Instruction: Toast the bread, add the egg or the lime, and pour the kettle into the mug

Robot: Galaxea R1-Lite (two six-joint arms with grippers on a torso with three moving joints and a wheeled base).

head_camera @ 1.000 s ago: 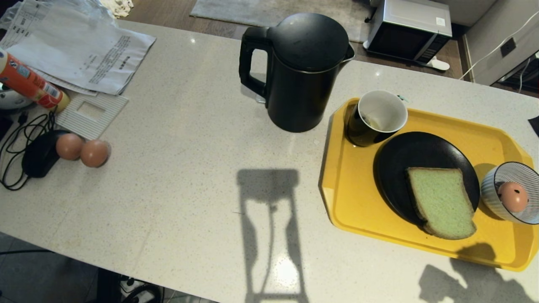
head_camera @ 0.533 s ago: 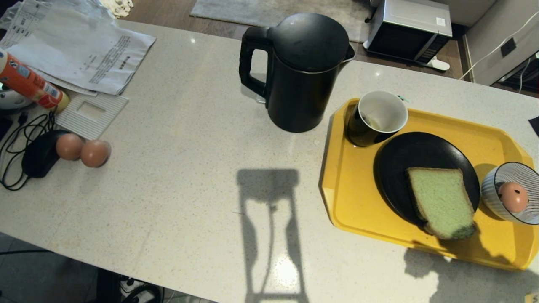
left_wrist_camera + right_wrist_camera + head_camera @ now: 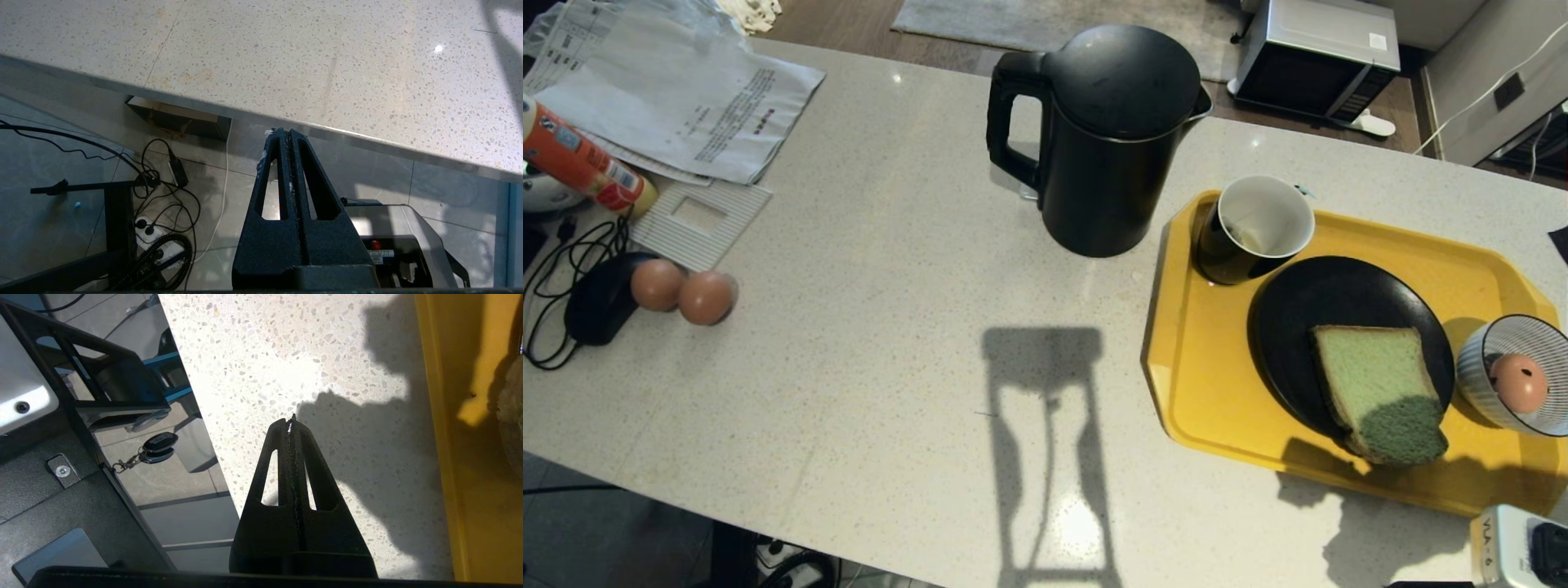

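Observation:
The pale green bread [image 3: 1376,388] lies on a black plate [image 3: 1298,327] on the yellow tray [image 3: 1201,392], its near corner in shadow. The speckled egg [image 3: 1517,381] sits in a striped bowl [image 3: 1474,359] at the tray's right end. The black mug [image 3: 1254,224] stands at the tray's far left corner, beside the tall black kettle [image 3: 1107,139]. No lime is in view. My right gripper [image 3: 291,420] is shut and empty, over the counter just short of the tray's rim [image 3: 441,457]. My left gripper [image 3: 285,132] is shut and parked above the counter's height.
Two plain brown eggs [image 3: 682,291] lie at the left beside a black mouse [image 3: 596,306] with its cord. Papers [image 3: 686,98] and an orange tube [image 3: 580,163] fill the far left corner. A microwave [image 3: 1315,57] stands beyond the counter.
The right arm's shadow has crept up over the tray's near rim and the bread's corner. Its white casing has come into the head view's lower right corner.

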